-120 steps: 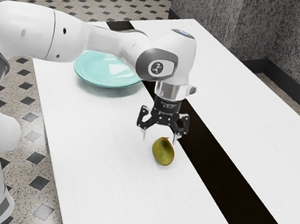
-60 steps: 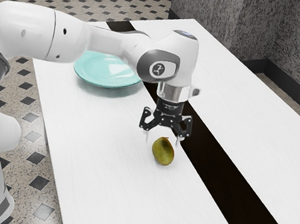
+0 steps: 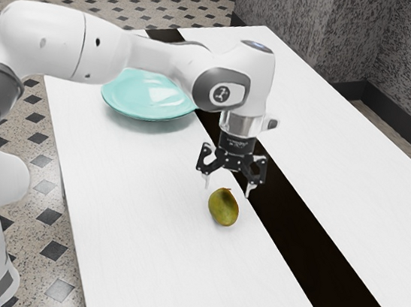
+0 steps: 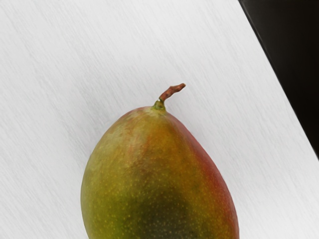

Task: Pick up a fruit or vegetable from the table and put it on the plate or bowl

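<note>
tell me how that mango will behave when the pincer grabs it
The mango is rounded and lies on its side on the flat table, so a nudge would probably roll it. Its smooth, tapering skin may slip from the open pincer unless gripped across its middle.

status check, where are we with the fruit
Gripper open, hovering just above mango. Mango lying on table, not gripped. Plate farther back; nothing seen in the way.
</note>
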### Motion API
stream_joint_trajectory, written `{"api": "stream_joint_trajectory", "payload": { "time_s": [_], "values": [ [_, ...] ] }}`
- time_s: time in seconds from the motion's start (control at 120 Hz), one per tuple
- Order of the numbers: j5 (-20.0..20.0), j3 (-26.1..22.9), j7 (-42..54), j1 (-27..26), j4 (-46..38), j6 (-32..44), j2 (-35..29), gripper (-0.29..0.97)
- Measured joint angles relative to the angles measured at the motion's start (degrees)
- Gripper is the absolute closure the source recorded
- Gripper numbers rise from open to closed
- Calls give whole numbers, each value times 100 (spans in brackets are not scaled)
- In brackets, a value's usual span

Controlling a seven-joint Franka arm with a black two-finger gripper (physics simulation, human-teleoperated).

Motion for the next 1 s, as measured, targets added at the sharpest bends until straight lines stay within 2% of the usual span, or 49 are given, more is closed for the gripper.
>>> {"api": "stream_joint_trajectory", "payload": {
  "time_s": [0.125, 0.333, 0.442, 0.692, 0.825, 0.925, 1.0],
  "values": [
    [9, -579, 54, 586, -2, 7, 61, 0],
    [-2, -800, 128, 828, -18, 13, 226, 0],
    [-31, -1361, 166, 1348, 7, 45, 312, 1],
    [-89, -1900, 231, 1853, 39, 176, 428, 3],
    [-156, -2038, 256, 1993, 75, 215, 543, 7],
    [-190, -2072, 279, 2025, 92, 215, 533, 18],
    [-196, -2030, 296, 2025, 98, 172, 429, 22]
  ]
}}
